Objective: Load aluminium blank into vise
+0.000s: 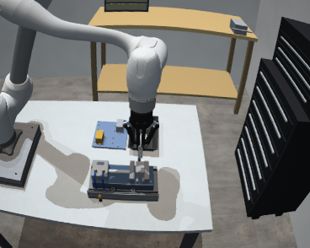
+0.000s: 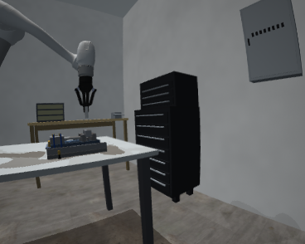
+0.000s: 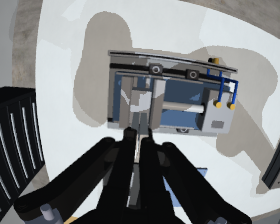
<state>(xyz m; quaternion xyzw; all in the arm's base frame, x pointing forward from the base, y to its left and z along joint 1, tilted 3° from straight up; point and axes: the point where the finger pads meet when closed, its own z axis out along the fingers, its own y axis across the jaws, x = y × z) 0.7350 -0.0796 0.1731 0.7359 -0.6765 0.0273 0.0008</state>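
Observation:
My gripper (image 1: 140, 148) (image 2: 85, 109) (image 3: 139, 121) is shut, its fingers pressed together with nothing between them. It hangs well above the table, over the strip between the vise (image 1: 124, 176) (image 2: 73, 144) (image 3: 169, 92) and the dark outfeed tray (image 1: 154, 141). The vise's grey jaws (image 1: 138, 170) (image 3: 136, 96) lie below the fingertips in the wrist view; I cannot tell whether anything lies in the opening. The blue infeed plate (image 1: 109, 141) holds a brass blank (image 1: 99, 136) at its left and an aluminium blank (image 1: 120, 123) at its far right corner. The gripper hides most of the tray's floor.
The arm's base (image 1: 11, 156) stands at the table's left end. A black drawer cabinet (image 1: 280, 139) (image 2: 170, 133) (image 3: 11, 143) stands right of the table. A wooden shelf table (image 1: 171, 25) stands behind it.

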